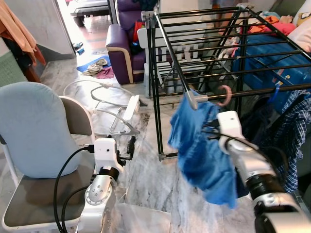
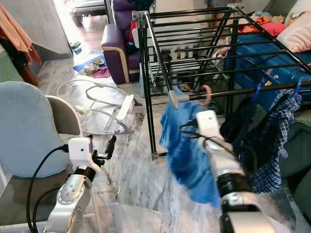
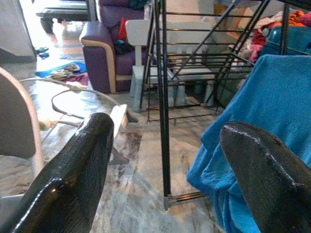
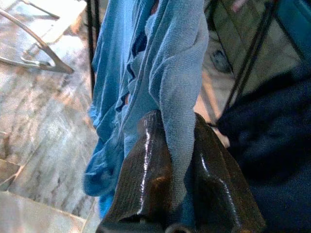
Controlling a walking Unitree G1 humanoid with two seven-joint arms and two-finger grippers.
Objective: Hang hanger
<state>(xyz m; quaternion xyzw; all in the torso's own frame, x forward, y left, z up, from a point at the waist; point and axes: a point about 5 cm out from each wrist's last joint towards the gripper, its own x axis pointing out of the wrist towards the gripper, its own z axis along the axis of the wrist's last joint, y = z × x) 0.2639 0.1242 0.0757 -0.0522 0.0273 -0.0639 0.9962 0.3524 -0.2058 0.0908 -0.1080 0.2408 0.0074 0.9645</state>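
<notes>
Nearly there: the hook (image 1: pixel 225 95) sits over the rack (image 1: pixel 252 91) rail, blue shirt (image 1: pixel 201 145) hanging below.
Right gripper (image 4: pixel 177 160) pinches the shirt; confirm the hook is seated before letting go. Left gripper (image 3: pixel 165 165) is spread, idle.

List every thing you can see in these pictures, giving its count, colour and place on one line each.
blue garment: one, on a hanger with a pink hook at the rail.
drying rack: one, black, ahead.
checked shirt: one, blue, hanging on the rack's right.
chair: one, pale blue, left.
armchair: one, purple, behind.
floor: marble, grey.
left gripper: open, low by the chair.
right gripper: shut on the blue garment.
</notes>
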